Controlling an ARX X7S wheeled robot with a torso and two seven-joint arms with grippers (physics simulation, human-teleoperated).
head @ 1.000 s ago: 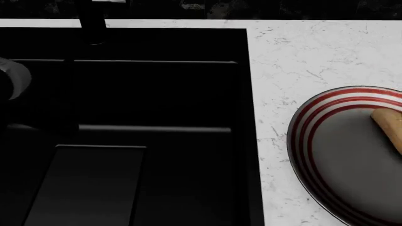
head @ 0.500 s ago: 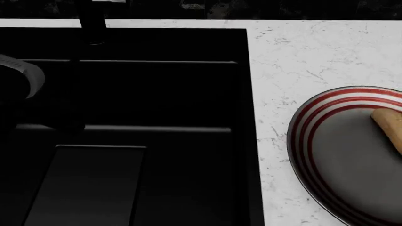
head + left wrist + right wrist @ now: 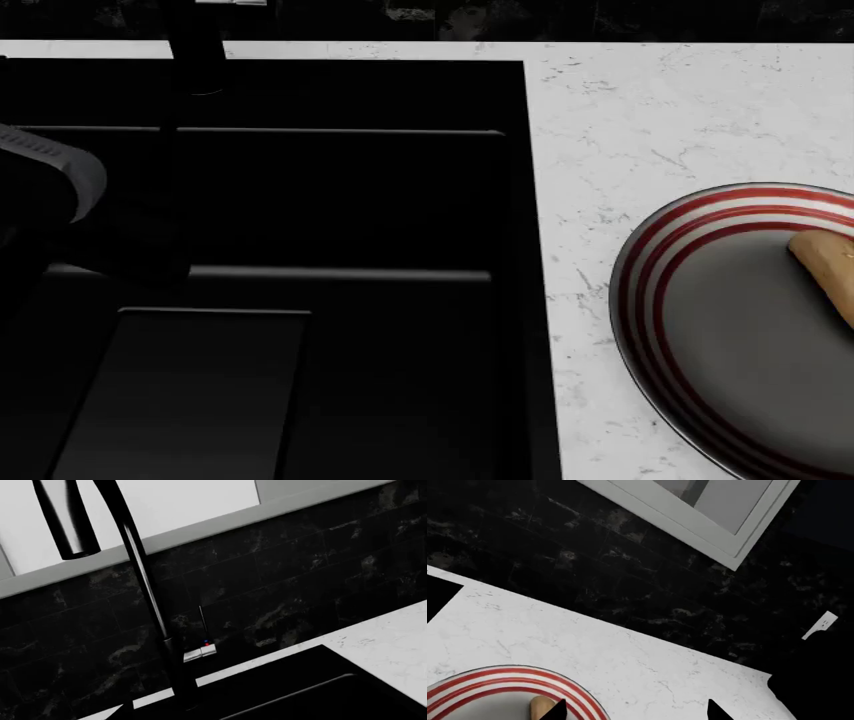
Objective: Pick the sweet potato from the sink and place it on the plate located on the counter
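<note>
The sweet potato (image 3: 830, 268) lies on the plate (image 3: 667, 300), with only one end showing at the head view's right edge. The plate sits on the white counter (image 3: 641, 110), right of the black sink (image 3: 334, 200). In the right wrist view, my right gripper (image 3: 636, 712) is open and empty. One fingertip (image 3: 557, 710) is over the plate's striped rim (image 3: 494, 677), next to the sweet potato's tip (image 3: 538, 707); the other is over the counter (image 3: 627, 665). My left arm (image 3: 54, 175) shows over the sink's left side. Its fingers are lost in the dark.
A black faucet (image 3: 143, 580) with a small lever (image 3: 200, 652) stands behind the sink, against a dark tiled backsplash (image 3: 300, 570). Its base shows in the head view (image 3: 198, 50). A white window frame (image 3: 707, 525) is above the backsplash, and a wall outlet (image 3: 820, 625) is beside it.
My left arm has moved to the right, further into the head view over the sink. The plate and the sweet potato have not moved.
</note>
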